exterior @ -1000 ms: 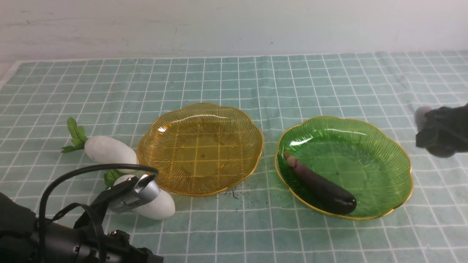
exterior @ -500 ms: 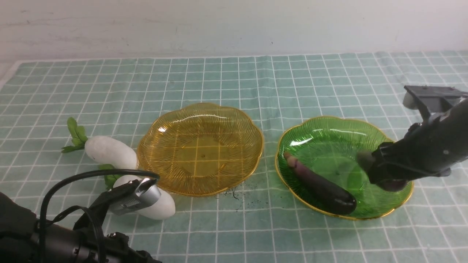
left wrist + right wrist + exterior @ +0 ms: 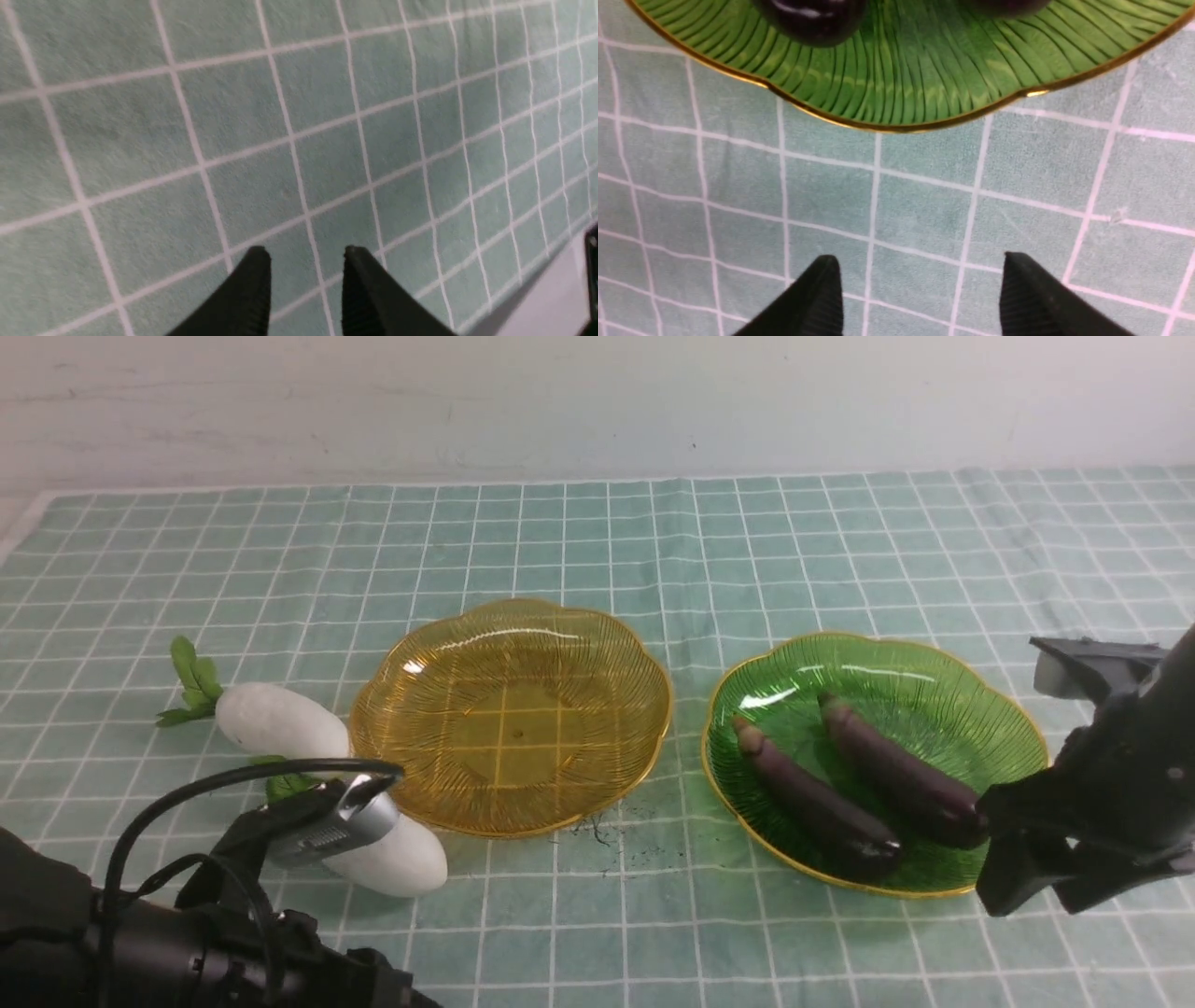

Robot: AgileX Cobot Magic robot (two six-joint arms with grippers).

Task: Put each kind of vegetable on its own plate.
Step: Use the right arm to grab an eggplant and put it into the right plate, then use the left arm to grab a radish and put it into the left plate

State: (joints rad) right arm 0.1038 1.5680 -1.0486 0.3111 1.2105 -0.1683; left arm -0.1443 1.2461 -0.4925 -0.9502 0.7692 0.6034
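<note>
Second eggplant [image 3: 901,770] now lies in green plate [image 3: 990,705] beside first eggplant [image 3: 812,803] (side by side). Right gripper [image 3: 920,260] pulled back past near rim, jaws apart, empty. Left gripper [image 3: 306,254] slightly parted over counter [image 3: 597,933]. Far radish [image 3: 280,719], near radish [image 3: 397,866] on counter, just left of amber plate [image 3: 513,625].

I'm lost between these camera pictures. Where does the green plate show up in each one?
Front view: the green plate sits right of centre, beside the amber plate.
Left wrist view: not in it; only the checked tablecloth shows.
Right wrist view: its gold-rimmed edge lies just beyond the right gripper.
Shared landmark: the checked tablecloth, in all three.
</note>
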